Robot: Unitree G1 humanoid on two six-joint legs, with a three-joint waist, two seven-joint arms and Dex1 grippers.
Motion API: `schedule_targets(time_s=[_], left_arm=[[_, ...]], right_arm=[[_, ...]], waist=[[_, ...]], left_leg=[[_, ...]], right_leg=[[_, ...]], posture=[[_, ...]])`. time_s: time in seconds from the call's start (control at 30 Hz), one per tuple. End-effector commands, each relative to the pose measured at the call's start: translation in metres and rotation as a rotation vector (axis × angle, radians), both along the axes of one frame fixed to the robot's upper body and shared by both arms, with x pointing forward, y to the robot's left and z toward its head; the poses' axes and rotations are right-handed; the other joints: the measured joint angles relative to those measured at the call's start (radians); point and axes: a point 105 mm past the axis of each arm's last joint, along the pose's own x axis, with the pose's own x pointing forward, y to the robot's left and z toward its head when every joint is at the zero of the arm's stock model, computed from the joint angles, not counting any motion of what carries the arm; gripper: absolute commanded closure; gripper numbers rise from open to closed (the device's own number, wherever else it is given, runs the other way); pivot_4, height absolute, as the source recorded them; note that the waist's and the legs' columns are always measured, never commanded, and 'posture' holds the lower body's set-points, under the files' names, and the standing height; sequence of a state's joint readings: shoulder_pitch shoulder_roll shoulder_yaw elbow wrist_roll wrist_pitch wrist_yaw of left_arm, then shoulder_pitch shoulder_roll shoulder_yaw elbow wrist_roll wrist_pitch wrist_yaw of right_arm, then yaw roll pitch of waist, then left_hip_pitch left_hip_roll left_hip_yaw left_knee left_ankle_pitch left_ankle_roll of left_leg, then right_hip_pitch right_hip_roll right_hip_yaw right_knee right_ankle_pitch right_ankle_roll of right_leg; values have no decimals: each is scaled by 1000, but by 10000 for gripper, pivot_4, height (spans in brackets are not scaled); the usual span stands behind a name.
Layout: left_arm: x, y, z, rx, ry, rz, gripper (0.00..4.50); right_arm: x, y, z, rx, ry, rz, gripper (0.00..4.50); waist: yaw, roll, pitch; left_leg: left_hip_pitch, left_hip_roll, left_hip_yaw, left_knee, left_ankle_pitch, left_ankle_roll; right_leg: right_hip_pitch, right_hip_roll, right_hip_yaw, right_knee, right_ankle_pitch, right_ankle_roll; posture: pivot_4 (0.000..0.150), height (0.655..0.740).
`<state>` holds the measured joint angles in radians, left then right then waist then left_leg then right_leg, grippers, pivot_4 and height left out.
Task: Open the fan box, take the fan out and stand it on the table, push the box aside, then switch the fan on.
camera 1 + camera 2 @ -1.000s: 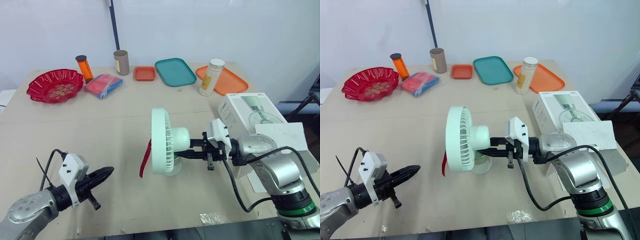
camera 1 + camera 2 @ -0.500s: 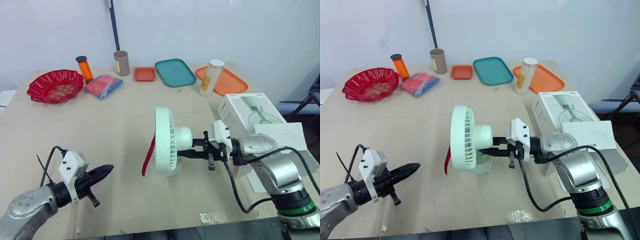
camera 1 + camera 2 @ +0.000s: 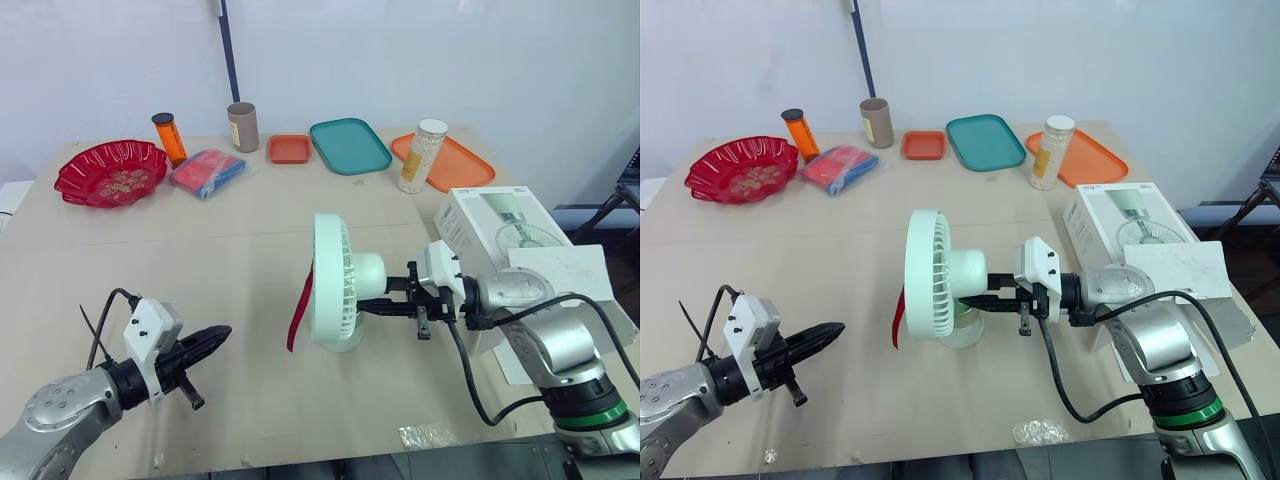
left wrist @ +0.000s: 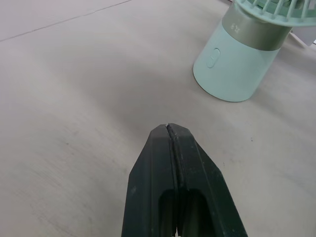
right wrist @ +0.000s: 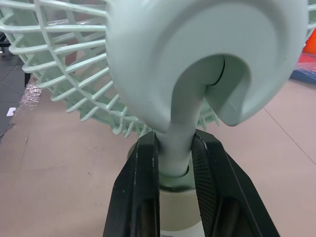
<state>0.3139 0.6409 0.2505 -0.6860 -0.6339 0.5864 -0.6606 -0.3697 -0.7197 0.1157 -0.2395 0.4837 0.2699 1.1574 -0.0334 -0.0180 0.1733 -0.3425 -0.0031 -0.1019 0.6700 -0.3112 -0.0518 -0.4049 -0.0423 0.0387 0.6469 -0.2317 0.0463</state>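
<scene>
A pale mint-green plastic desk fan (image 3: 340, 283) stands upright on its round base near the middle of the beige worktop (image 3: 200, 250), its grille facing the robot's left. A red strap (image 3: 297, 318) hangs at the grille's front. The right claw (image 5: 174, 141) reaches in from behind the fan and pinches its slim neck between the motor housing and the base, one black finger on each side. The left claw (image 4: 169, 128), its fingers pressed together, hovers low over the worktop well apart from the fan, its tip pointing towards the base. The white cardboard fan box (image 3: 497, 222) lies beyond the right arm, near the worktop's right edge.
</scene>
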Motion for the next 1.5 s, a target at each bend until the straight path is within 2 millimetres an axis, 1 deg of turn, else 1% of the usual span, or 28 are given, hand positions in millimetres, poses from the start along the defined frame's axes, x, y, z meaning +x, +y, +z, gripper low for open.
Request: schedule_targets(time_s=[0.03, 0.3, 0.37, 0.4, 0.5, 0.53, 0.57, 0.6, 0.87, 1.13, 1.3, 1.5], left_arm=[[1, -1, 7, -1, -45, -3, 44524], [2, -3, 7, -7, -49, -4, 44524], [2, -4, 7, -6, -49, -5, 45000], [1, -4, 7, -8, -49, -4, 45000], [2, -4, 7, -8, -51, -5, 45000], [2, -4, 7, -8, -51, -5, 45000], [2, -5, 7, -9, -52, -5, 45000], [3, -5, 8, -10, -53, -6, 45000], [4, -7, 8, -13, -54, -13, 45000], [6, -7, 7, -12, -57, -17, 45000], [6, -6, 9, -9, -61, -22, 45000], [0, 0, 12, 14, -65, -55, 45000]], right_arm=[[5, -10, -15, -93, 20, -52, 41385], [4, -9, -13, -88, 16, -45, 41385], [4, -9, -12, -85, 19, -39, 30826], [4, -9, -12, -85, 18, -39, 26739], [4, -9, -12, -84, 14, -40, 12297], [4, -9, -12, -84, 13, -41, 8464], [4, -9, -12, -84, 12, -41, 7231], [4, -9, -11, -84, 11, -41, 774], [2, -10, -10, -86, 7, -41, 774], [2, -15, -8, -93, 2, -55, 774], [0, -24, -8, -107, 1, -80, 774], [-2, -45, -1, -122, -2, -161, 774]], waist=[[0, 0, 0], [0, 0, 0], [0, 0, 0], [0, 0, 0], [0, 0, 0], [0, 0, 1], [0, 0, 1], [0, 0, 1], [0, 0, 1], [0, 0, 1], [0, 0, 1], [1, 0, 1]], left_leg=[[0, 0, 0, 0, 0, 0], [0, 0, 0, 0, 0, 0], [0, 0, 0, 0, 0, 0], [0, 0, 0, 0, 0, 0], [0, 0, 0, 0, 0, 0], [0, 0, 0, -1, 0, 0], [-1, 0, 0, -1, 0, 0], [-2, 0, 0, -1, 0, 0], [-2, 0, 0, -1, 0, 0], [-2, 0, 0, -1, 0, 0], [-2, 0, 0, -1, 0, 0], [-2, 0, 0, -1, 0, 0]], right_leg=[[0, 0, 0, 0, 0, 0], [0, 0, 0, 0, 0, 0], [0, 0, 0, 0, 0, 0], [0, 0, 0, 0, 0, 0], [-1, 0, 0, 0, 0, 0], [-1, 0, 0, 0, 0, 0], [-1, 0, 1, 0, -1, 0], [-2, 0, 1, 0, -1, 0], [-2, 0, 1, 0, -1, 0], [-2, 0, 1, 0, -1, 0], [-2, 0, 1, 0, -1, 0], [-2, 0, 1, 0, -1, 1]], posture=[[1500, 7400], [1500, 7400], [1500, 7400], [1500, 7400], [1500, 7400], [1500, 7400], [1500, 7400], [1500, 7400], [1500, 7400], [1500, 7400], [1500, 7400], [1500, 7400]])
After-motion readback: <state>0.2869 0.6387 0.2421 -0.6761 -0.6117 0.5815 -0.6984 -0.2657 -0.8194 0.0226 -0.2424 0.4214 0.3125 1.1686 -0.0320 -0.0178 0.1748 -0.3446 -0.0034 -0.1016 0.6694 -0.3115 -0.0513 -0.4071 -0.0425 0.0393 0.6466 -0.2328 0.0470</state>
